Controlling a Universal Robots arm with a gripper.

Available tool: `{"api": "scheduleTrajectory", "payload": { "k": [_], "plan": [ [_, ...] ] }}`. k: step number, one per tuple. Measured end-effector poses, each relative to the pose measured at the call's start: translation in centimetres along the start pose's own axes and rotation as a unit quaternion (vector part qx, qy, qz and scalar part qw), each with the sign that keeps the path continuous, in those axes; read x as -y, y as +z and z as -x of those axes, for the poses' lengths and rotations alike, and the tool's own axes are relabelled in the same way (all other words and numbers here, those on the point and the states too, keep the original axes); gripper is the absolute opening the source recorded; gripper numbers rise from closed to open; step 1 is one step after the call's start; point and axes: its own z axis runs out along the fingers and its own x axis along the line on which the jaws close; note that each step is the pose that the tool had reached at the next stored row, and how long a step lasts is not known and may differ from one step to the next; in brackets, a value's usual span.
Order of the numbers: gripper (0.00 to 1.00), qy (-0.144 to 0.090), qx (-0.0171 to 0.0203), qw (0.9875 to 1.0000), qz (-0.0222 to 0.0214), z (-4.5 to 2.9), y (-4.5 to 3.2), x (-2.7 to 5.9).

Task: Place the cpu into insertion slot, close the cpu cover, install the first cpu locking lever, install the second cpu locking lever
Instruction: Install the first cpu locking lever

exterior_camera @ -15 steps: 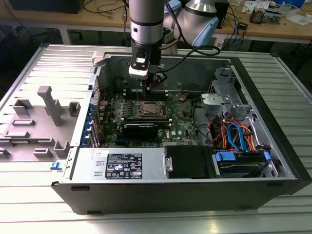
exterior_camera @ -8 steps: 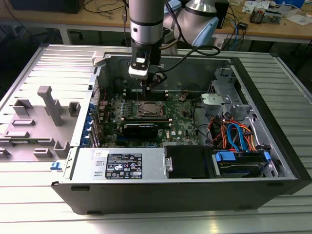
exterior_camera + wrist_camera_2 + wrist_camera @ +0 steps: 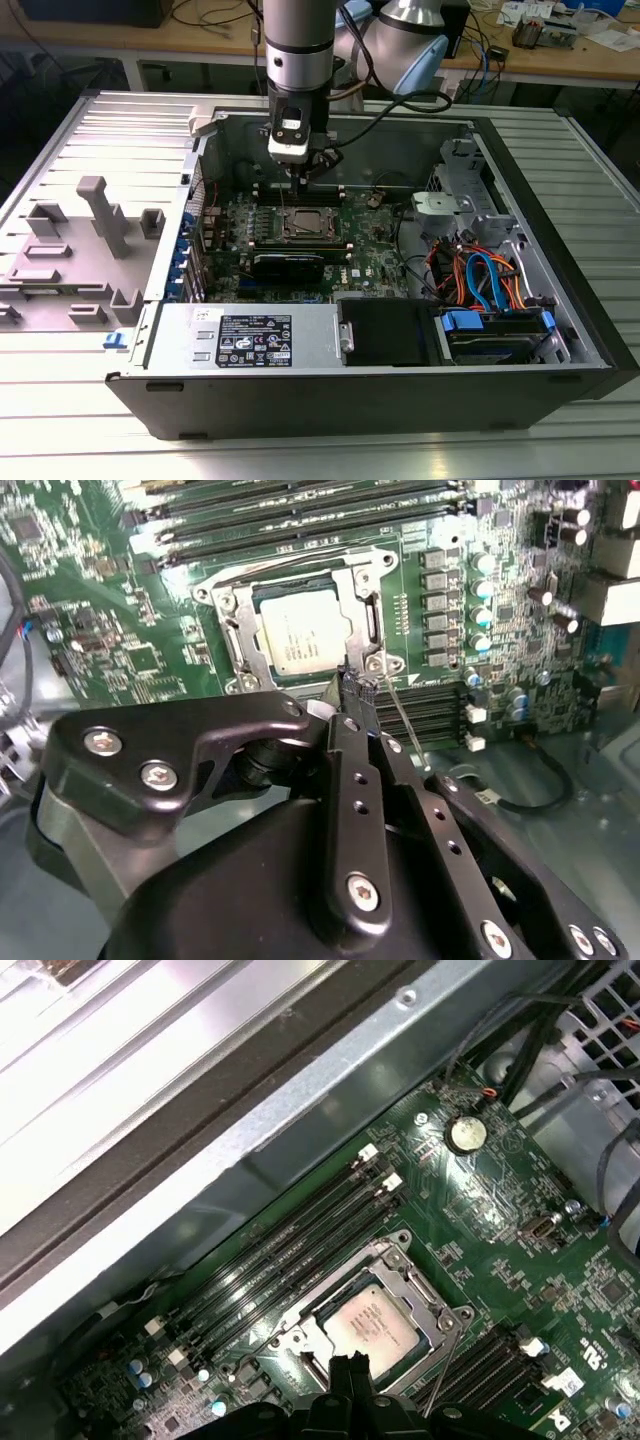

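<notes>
In the exterior view, the arm's black gripper [image 3: 308, 180] hangs inside the open black computer case [image 3: 560, 300], above the green circuit board [image 3: 375, 250].

In the second wrist view, the small grey square cpu [image 3: 305, 630] sits in the black-rimmed insertion slot [image 3: 364, 620]. The silvery frame-shaped cpu cover [image 3: 235, 645] lies down around it. The fingertips [image 3: 350, 685] are pressed together just beside a slanting thin wire lever [image 3: 402, 718].

The first wrist view adds the long black memory slots [image 3: 290, 1255] beside the socket.
</notes>
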Motion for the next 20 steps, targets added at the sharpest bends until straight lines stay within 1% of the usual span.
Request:
{"api": "scheduleTrajectory", "payload": {
  "k": [2,3,4,5,7,9,11,12,14,15,17,18,20],
  "plan": [
    [0.11,-0.008,-0.0002,1.0,0.0,0.0,-0.05,0.01],
    [0.11,-0.009,-0.0003,1.0,0.0002,-0.01,-0.32,0.01],
    [0.11,-0.01,-0.0004,1.0,0.0003,-0.04,-1.1,0.0],
    [0.11,-0.011,-0.0004,0.9999,0.0003,-0.05,-1.55,0.01],
    [0.11,-0.019,-0.0006,0.9998,0.0004,-0.07,-1.7,0.01],
    [0.11,-0.038,-0.0012,0.9993,0.0007,-0.07,-1.7,0.01],
    [0.11,-0.066,-0.002,0.9978,0.001,-0.07,-1.69,0.01],
    [0.11,-0.075,-0.0023,0.9972,0.001,-0.07,-1.68,0.02],
    [0.11,-0.108,-0.0034,0.9942,0.0016,-0.08,-1.49,0.02],
    [0.11,-0.115,-0.0037,0.9933,0.0019,-0.1,-1.39,0.04],
    [0.11,-0.127,-0.0044,0.9919,0.0027,-0.21,-1.19,0.13],
    [0.11,-0.129,-0.0047,0.9916,0.0031,-0.31,-1.14,0.21],
    [0.11,-0.133,-0.006,0.9911,0.0052,-0.94,-1.06,0.68]
  ]
}}
